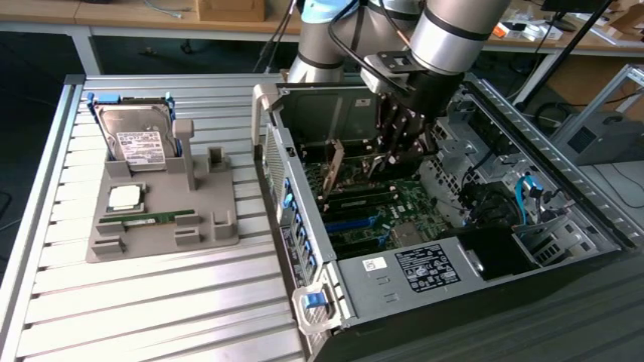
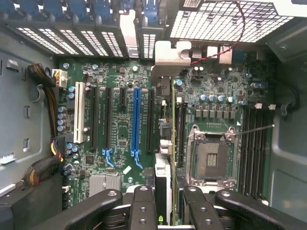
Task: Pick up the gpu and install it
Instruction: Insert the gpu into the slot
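End effector (image 2: 168,199) gripping gpu (image 2: 163,179), case label (image 1: 427,269) unreadable

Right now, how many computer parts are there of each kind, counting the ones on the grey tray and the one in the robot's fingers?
hard drive: 1
CPU chip: 1
RAM stick: 1
gpu: 1
Total: 4

The arm (image 1: 453,30) at the exterior view's top is built of silver-grey tubes with a black ring band, a pale blue joint cap (image 1: 327,11) and black cables (image 1: 348,45) along it. Its gripper (image 1: 394,162) is black, with jointed link fingers (image 2: 143,206) carrying round pivot screws.
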You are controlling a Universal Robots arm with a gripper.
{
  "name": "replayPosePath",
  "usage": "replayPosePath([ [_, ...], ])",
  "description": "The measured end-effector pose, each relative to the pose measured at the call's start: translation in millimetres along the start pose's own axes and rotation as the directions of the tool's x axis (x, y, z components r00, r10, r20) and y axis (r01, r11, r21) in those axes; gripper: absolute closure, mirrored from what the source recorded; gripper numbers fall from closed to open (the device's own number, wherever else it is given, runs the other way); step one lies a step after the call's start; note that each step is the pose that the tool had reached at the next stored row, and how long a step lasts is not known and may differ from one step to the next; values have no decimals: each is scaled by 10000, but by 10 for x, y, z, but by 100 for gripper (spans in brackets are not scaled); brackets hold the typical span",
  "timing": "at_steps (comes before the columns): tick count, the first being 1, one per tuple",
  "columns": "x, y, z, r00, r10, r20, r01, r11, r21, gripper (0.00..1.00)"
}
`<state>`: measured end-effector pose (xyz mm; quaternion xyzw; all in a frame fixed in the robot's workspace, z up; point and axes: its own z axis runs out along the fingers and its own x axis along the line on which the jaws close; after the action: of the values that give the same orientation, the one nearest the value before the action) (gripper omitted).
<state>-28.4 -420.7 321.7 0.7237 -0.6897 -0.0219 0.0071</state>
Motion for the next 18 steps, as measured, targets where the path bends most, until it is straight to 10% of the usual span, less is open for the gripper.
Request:
replayPosePath([
  [18,39,2,63,10000,0,0,0,10000,0,73],
])
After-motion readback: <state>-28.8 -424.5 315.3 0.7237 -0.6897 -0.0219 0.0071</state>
